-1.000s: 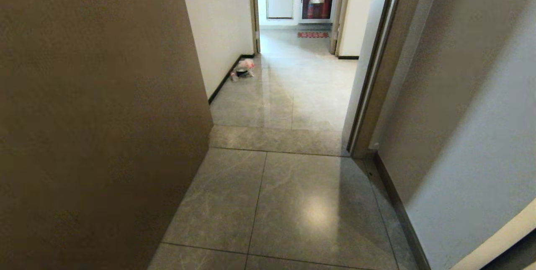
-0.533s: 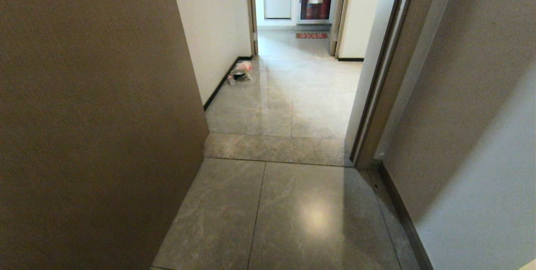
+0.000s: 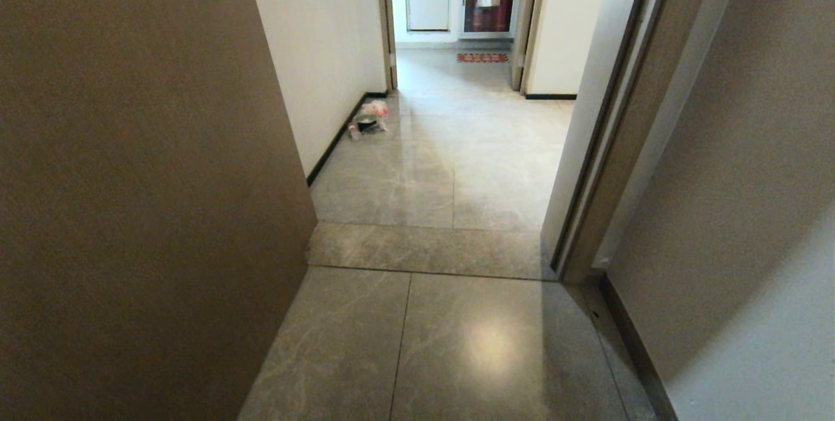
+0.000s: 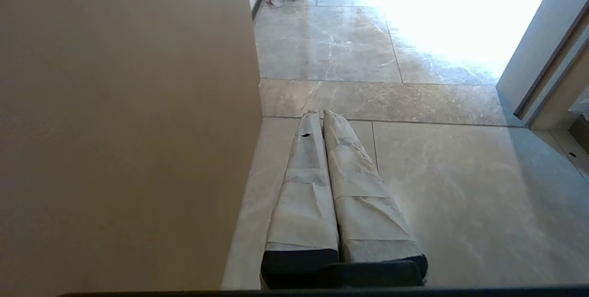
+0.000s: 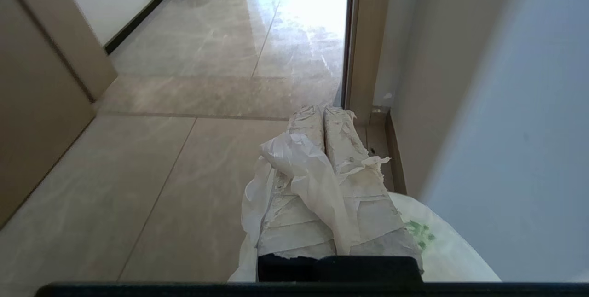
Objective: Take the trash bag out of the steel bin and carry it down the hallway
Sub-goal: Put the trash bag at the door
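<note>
Under the right tool [image 5: 322, 112], pressed together on the trash bag [image 5: 303, 168], it hangs for carrying; left tool [image 4: 320, 115] pressed together, empty.

Left end effector [image 4: 322, 113]: two long, flat fingers [image 4: 303, 186] tapering toward rounded tips, each wrapped in off-white, wrinkled paper-like tape laid in overlapping bands. One small dark hole in the wrap near a tip. Bare black finger bases below the wrap, joined to a black block; a dark housing edge runs along the bottom of the wrist view.

Right end effector [image 5: 320, 109]: same pair of tapered fingers [image 5: 343, 140], same off-white wrap, here dirtier, frayed and torn at the edges. Black base block and dark housing edge as above.
</note>
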